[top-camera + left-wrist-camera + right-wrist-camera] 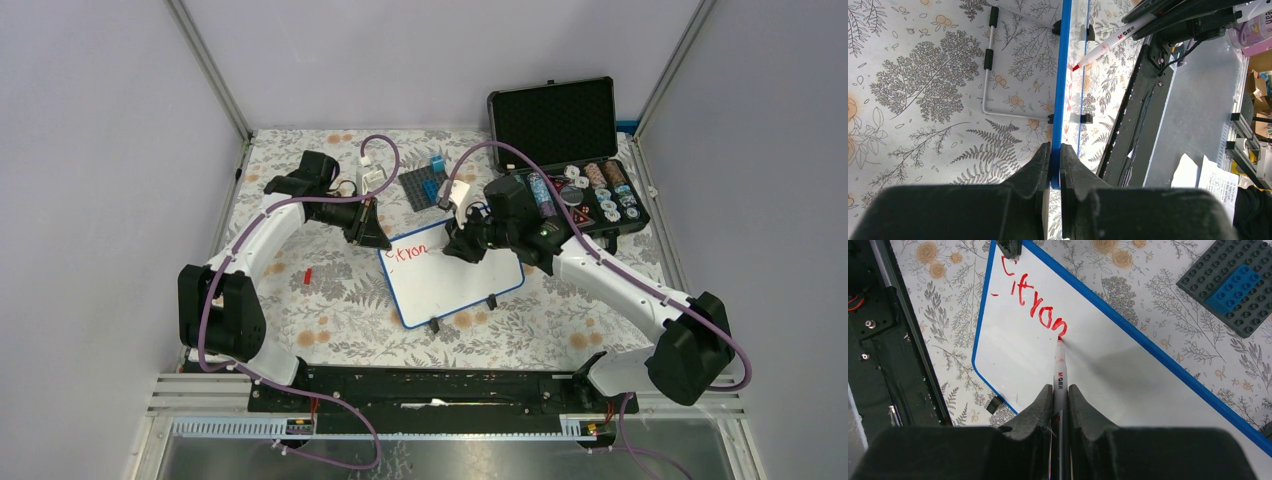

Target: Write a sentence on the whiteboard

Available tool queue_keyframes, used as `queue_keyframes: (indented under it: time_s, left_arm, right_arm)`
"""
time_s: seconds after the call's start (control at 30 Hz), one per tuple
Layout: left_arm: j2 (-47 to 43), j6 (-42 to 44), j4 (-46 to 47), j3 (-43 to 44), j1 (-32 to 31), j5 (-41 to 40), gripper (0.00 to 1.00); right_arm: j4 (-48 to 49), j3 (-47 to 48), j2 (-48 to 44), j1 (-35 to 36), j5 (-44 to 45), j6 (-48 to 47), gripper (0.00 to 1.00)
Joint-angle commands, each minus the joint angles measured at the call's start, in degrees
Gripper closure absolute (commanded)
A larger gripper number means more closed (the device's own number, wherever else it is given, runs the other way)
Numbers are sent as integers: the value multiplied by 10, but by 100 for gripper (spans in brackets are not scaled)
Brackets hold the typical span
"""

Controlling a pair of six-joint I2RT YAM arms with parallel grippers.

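The whiteboard, white with a thin blue rim and black feet, lies tilted mid-table with red letters along its far edge. My left gripper is shut on the board's blue rim at its far left corner; the wrist view shows the rim pinched between the fingers. My right gripper is shut on a red marker, whose tip touches the board just after the last red letter. The marker also shows in the left wrist view, slanting down to the board.
An open black foam-lined case with poker chips stands at the back right. A dark grey studded plate with a blue brick lies behind the board. A small red piece lies at the left. A white wire stand is fixed to the board.
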Motion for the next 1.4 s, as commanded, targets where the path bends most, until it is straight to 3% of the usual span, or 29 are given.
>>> queue_keyframes:
  time_s: [0.0, 0.23, 1.37]
  left_arm:
    - [-12, 8, 12, -3, -4, -4, 100]
    - [-18, 7, 11, -4, -4, -3, 100]
    - [-20, 13, 11, -9, -4, -4, 100]
  right_arm:
    - [0, 10, -27, -14, -6, 2, 100]
    - [0, 13, -32, -42, -31, 18, 100]
    - [11, 39, 17, -33, -33, 23, 100]
